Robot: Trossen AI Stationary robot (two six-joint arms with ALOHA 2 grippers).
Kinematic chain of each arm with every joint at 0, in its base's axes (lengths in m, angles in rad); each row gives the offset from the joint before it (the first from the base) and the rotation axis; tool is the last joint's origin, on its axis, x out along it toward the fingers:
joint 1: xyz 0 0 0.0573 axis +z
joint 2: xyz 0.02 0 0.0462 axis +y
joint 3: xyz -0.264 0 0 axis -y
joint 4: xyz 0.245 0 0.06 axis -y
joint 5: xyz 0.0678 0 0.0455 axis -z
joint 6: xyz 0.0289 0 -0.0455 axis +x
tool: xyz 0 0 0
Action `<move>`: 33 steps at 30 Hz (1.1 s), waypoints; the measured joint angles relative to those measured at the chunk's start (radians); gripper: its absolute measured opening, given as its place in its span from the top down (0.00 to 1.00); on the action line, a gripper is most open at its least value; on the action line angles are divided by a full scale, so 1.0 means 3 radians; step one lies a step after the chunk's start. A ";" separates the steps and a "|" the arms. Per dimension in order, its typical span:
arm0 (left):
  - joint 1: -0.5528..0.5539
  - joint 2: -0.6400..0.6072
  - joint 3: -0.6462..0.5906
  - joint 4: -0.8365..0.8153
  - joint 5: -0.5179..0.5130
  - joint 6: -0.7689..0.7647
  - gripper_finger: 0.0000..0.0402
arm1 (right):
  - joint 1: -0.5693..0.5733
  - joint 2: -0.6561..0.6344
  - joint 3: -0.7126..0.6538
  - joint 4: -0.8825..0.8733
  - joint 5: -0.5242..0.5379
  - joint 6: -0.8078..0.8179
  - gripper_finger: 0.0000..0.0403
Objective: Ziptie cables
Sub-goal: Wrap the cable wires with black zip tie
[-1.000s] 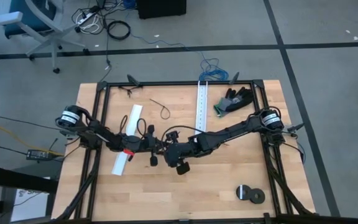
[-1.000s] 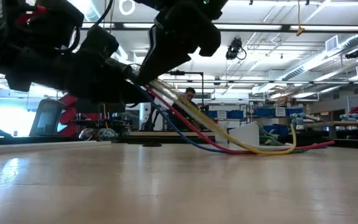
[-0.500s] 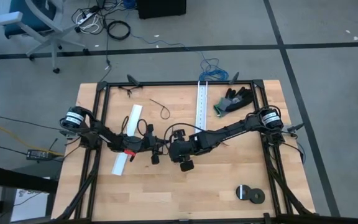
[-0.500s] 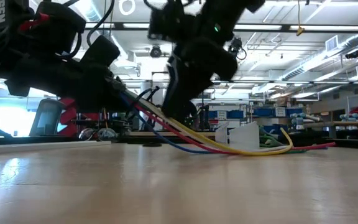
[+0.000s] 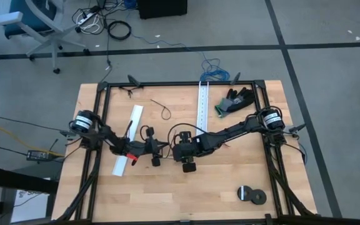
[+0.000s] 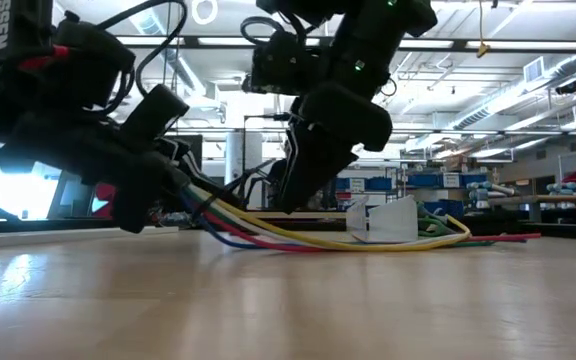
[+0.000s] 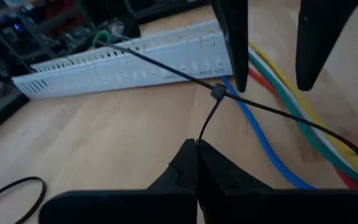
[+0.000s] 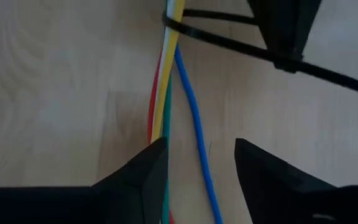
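- We see the wooden surface [image 5: 230, 181] with both arms meeting near its middle.
- Our left end effector [image 7: 197, 163] is pinched shut on the thin black loop of a ziptie [image 7: 253, 106].
- Our right end effector [image 8: 194, 163] has its fingers apart and holds nothing. It hangs just over the cables [image 8: 166, 93].
- The cables lie only partly on the surface, and their long way runs between the two arms, toward the white channel [image 7: 123, 62].
- The ziptie is looped loosely around the cables. Its little lock [image 7: 218, 92] sits just beside the blue wire, in front of the left end effector.
- We think the next move is to pull the tail away from the lock. The left arm already has the loop, and the right arm is nearer to the cables to hold them down.
- From above, the arms hide the cables and the loop, so we cannot tell how tight the loop is.
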 joint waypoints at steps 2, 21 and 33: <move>-0.0033 0.0109 0.0000 0.0178 -0.0078 0.0013 1.00 | 0.0000 -0.0028 -0.0068 -0.0019 -0.0001 0.0000 0.62; -0.0060 0.0241 -0.0005 0.0488 -0.0103 0.0263 0.99 | -0.0075 -0.2463 -0.3509 0.3981 0.0318 0.0280 0.82; 0.0138 0.0241 0.0003 0.0896 -0.0100 0.0858 0.99 | -0.0805 -0.0975 -0.3324 0.5875 -0.1010 0.0759 0.82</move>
